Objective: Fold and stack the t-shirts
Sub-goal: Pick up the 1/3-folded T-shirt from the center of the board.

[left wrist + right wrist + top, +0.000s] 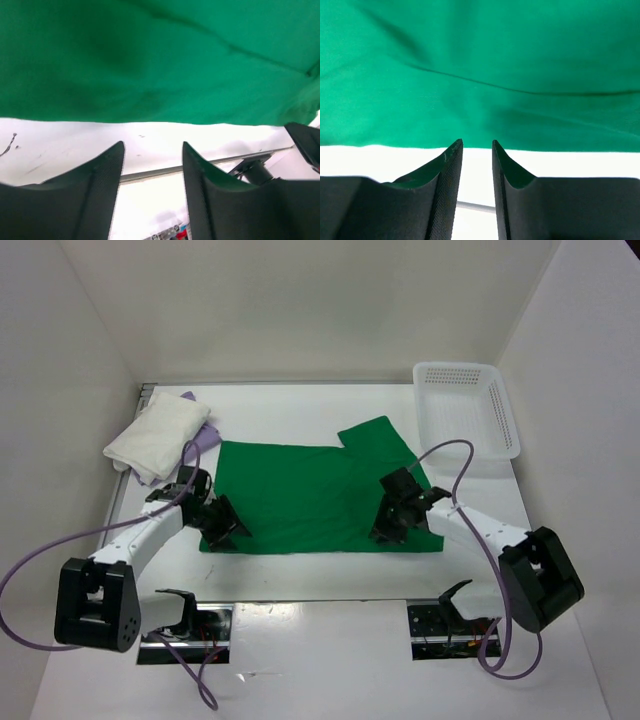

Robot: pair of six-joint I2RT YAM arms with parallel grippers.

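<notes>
Both my claws hang empty at the green shirt's (310,500) near edge.
The wrist views show green cloth and desk (300,410). My left claw (153,145) gapes wide, my right claw (477,142) is narrowly parted, and neither holds anything. From above I count three shirts: the green shirt is spread mid-frame, my arms covering its lower corners, and the white shirt (160,435) lies folded upper left on the lavender shirt (207,433). One basket (465,405) stands upper right.

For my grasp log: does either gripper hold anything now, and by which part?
Nothing is held. Left gripper and right gripper stand open, empty, at the near edge of the green t-shirt.
</notes>
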